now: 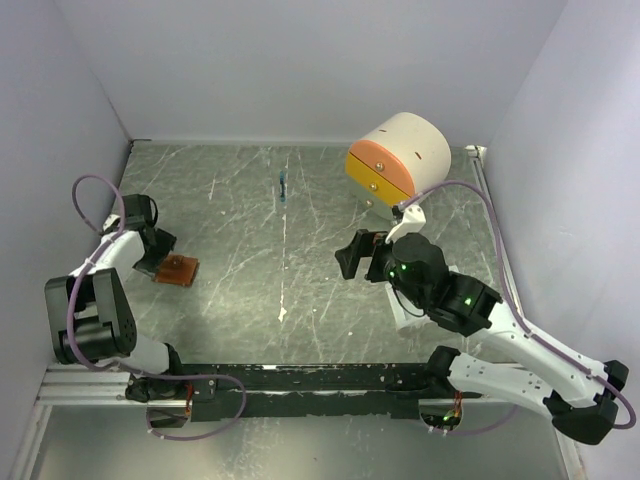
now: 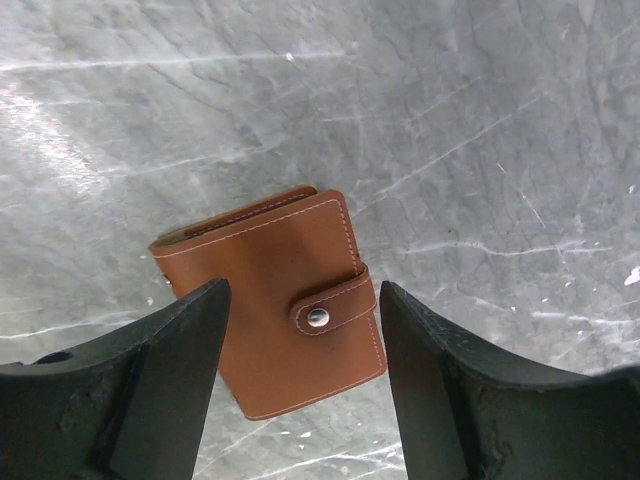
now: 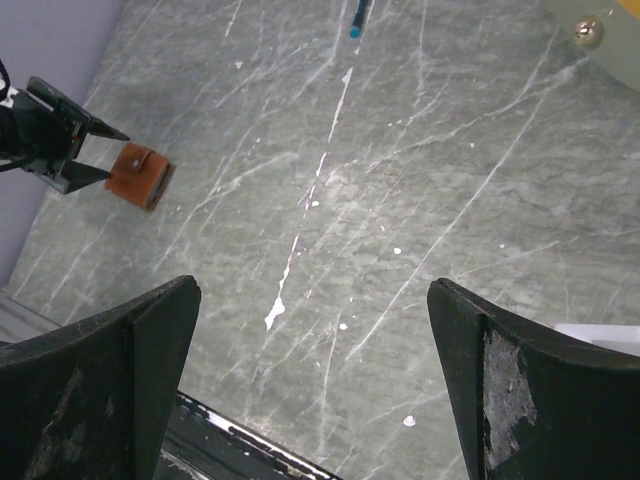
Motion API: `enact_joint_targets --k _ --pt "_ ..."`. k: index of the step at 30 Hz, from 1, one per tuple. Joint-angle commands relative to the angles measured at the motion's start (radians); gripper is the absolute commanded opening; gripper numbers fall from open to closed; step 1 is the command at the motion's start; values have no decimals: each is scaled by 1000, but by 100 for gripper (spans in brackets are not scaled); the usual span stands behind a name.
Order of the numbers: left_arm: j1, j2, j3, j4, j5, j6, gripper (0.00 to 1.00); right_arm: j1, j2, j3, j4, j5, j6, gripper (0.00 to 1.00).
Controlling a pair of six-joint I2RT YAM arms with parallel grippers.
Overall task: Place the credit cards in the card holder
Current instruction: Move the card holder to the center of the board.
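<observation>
Grey marbled tabletop (image 1: 300,310), scratched and flecked with white, sits boxed in by pale walls. Over on the left side, close to the left wall, the wallet (image 2: 285,305) lies flat and closed, its strap snapped down over the front with the metal stud (image 2: 318,318) showing. The left gripper (image 1: 160,260) is low over the table right at it, fingers (image 2: 170,370) spread with nothing pinched. From the wrist view the wallet sits in the gap ahead of the two tips; whether either tip touches the leather I cannot tell.

Right of the middle, the right gripper (image 1: 362,250) hangs above bare table with its fingers (image 3: 140,350) spread wide, holding nothing, well apart from the wallet. Just beyond it, at the far right, stands a rounded cream box (image 1: 405,150) with an orange drawer front. A small blue stick (image 1: 284,187) lies near the far edge, about midway across.
</observation>
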Motion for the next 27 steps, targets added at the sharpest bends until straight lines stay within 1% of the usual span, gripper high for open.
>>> enact_joint_targets --k 1,8,12,16,23,27 --pt "4 51 24 44 69 19 74 -3 -28 27 -20 27 -20 100" --pt "3 127 18 48 127 16 73 -2 -14 35 -30 49 -23 100" --pt "-3 167 0 76 218 29 69 -3 13 73 -49 47 -43 100" --pt "-32 214 -9 69 260 43 68 -3 26 101 -59 56 -49 99" --pt "-156 215 -9 85 285 73 68 -3 23 107 -58 79 -49 99" --pt "-276 215 -7 89 321 74 68 -2 40 125 -67 75 -46 99"
